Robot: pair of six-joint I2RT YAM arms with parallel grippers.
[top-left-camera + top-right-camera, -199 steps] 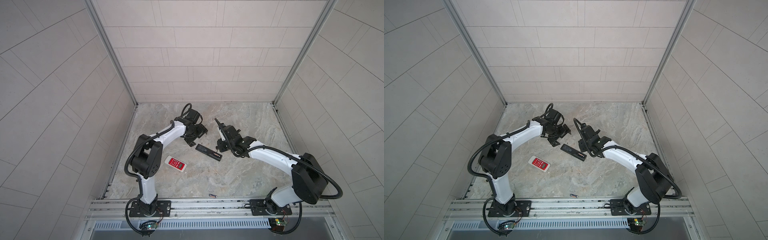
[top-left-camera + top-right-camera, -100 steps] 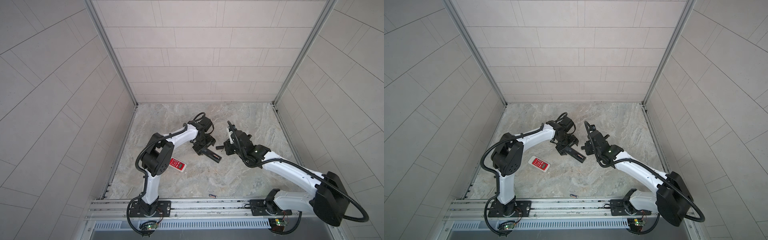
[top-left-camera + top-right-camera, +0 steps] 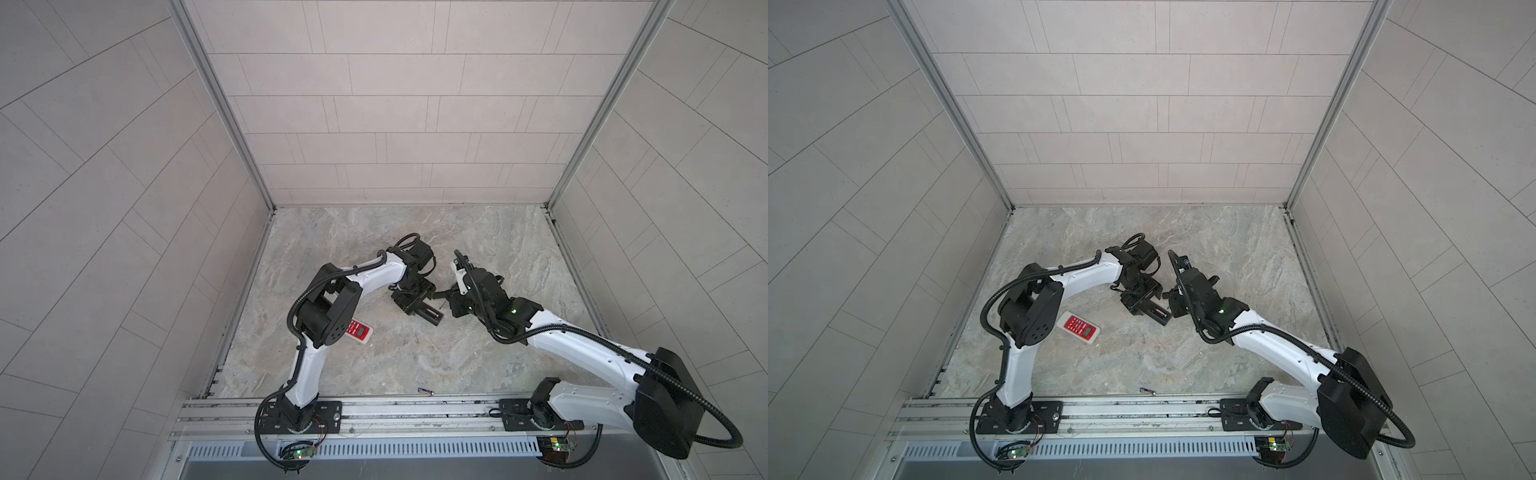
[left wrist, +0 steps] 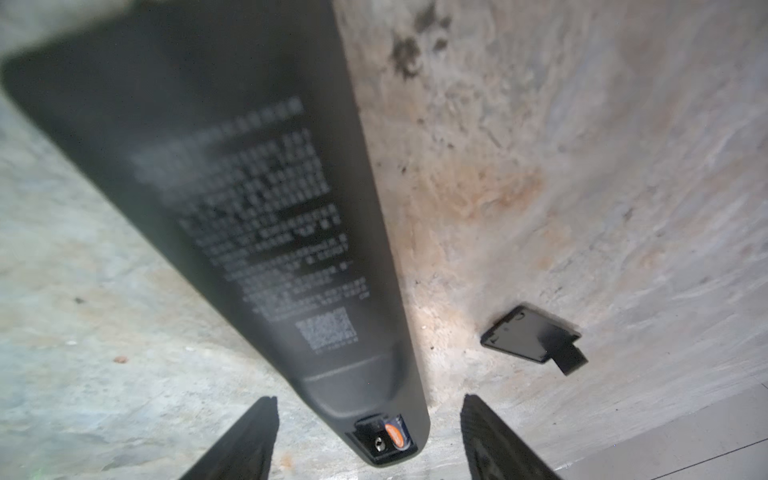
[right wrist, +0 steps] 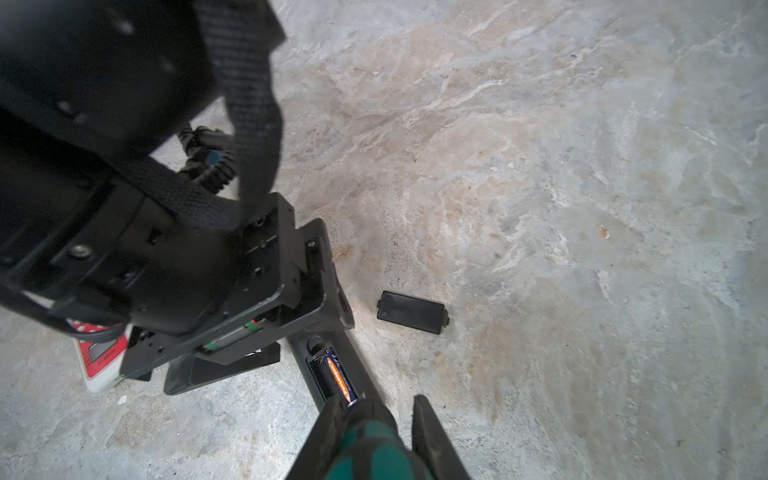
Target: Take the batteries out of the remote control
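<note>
Marble-patterned tabletop (image 3: 415, 353) walled by grey tiled panels (image 3: 395, 124) holds black remote (image 3: 431, 314).

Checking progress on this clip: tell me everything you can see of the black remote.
The black remote is a long, slim, matte bar lying back-up on the marble table, blurred white print on it. Its end compartment is open: one dark, orange-banded battery sits inside, the slot beside it apparently empty. The left gripper straddles that end, fingers clear of it. The screwdriver in the right gripper is short of the battery. The cover lies apart beside it.
</note>
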